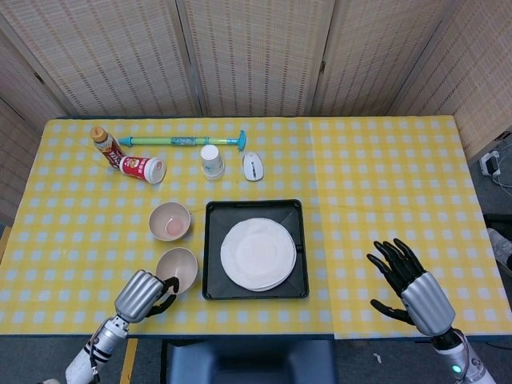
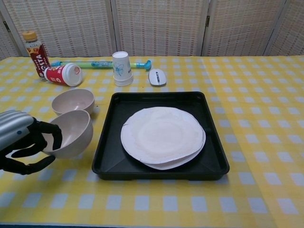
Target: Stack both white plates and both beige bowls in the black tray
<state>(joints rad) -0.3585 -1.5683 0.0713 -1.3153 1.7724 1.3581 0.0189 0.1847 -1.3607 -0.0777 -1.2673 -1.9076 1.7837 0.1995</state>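
Note:
Two white plates (image 1: 258,254) (image 2: 163,135) lie stacked in the black tray (image 1: 214,211) (image 2: 156,97). My left hand (image 1: 142,295) (image 2: 19,142) grips the near rim of a beige bowl (image 1: 178,267) (image 2: 73,132), which is lifted off the table and tilted, just left of the tray. The second beige bowl (image 1: 170,220) (image 2: 72,101) stands on the table behind it. At the front right, my right hand (image 1: 410,281) hovers open with fingers spread, holding nothing; only the head view shows it.
Along the back stand a brown bottle (image 1: 104,142) (image 2: 36,49), a red can on its side (image 1: 143,169) (image 2: 63,74), a green-blue pump (image 1: 184,141), an upturned paper cup (image 1: 212,161) (image 2: 122,68) and a white mouse (image 1: 253,166) (image 2: 157,77).

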